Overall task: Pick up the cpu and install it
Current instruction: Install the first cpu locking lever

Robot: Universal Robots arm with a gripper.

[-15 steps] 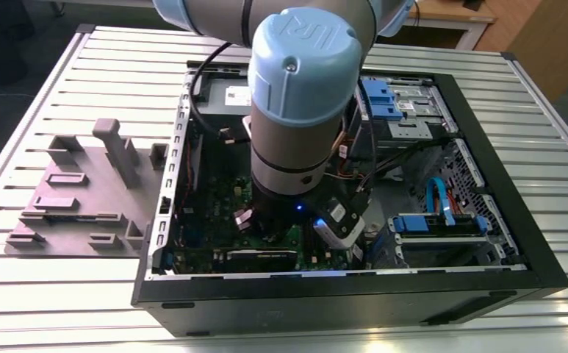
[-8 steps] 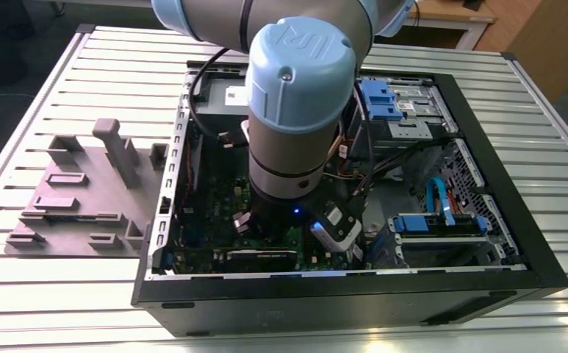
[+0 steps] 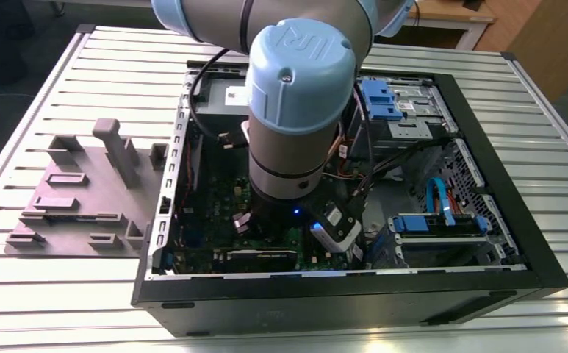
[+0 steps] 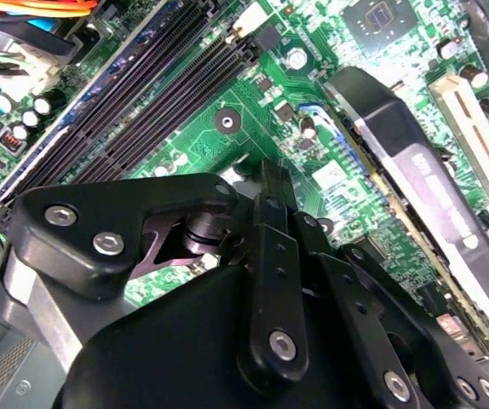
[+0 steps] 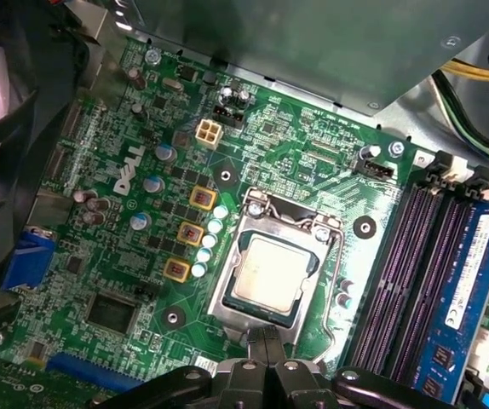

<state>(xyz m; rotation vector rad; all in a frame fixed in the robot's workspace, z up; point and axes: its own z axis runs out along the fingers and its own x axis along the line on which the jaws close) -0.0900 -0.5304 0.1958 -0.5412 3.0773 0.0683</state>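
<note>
The cpu (image 5: 266, 273), a small silvery square chip, lies flat inside the metal-framed socket (image 5: 227, 285) on the green motherboard (image 5: 100, 256) in the first wrist view. My gripper (image 5: 266, 341) hovers just off the socket's near edge, beside the chip and not touching it. Its two black fingertips are pressed together with nothing between them. In the second wrist view the black finger linkage (image 4: 270, 256) hangs over the motherboard (image 4: 202, 128). In the exterior view the arm (image 3: 294, 110) reaches down into the open computer case (image 3: 362, 287).
Dark memory slots (image 5: 411, 273) and a blue memory module (image 5: 470, 273) run beside the socket. A fan (image 5: 6, 128) and a metal cage (image 5: 313, 43) border the board. A black expansion card (image 4: 398, 136) lies close by. A grey fixture (image 3: 78, 195) sits on the slatted table (image 3: 68, 309).
</note>
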